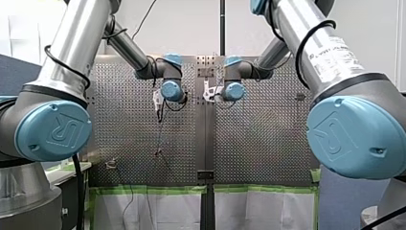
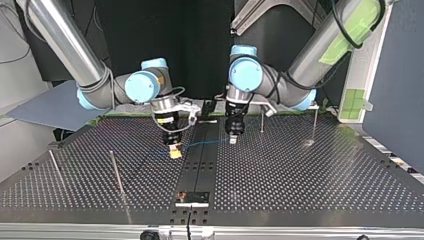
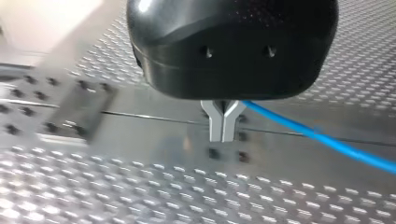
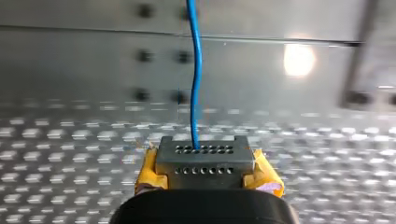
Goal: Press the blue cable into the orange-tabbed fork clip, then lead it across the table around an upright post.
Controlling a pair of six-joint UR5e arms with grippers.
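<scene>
Both ends are gripped: my left pincer (image 2: 233, 141) and my right pincer (image 2: 174, 153) are each clamped on the blue cable (image 2: 200, 144), holding it stretched just above the middle of the table (image 2: 300, 190). Looks like nothing's actually done yet. I can't spot the clip anywhere, and the cable isn't near any of the posts (image 2: 116, 172).

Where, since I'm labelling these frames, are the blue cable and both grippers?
blue cable (image 4: 196, 70): right wrist view, mid-length.
right gripper (image 4: 205, 161): right wrist view, between its fingertips.
left gripper (image 3: 223, 132): left wrist view, between its fingertips.
</scene>
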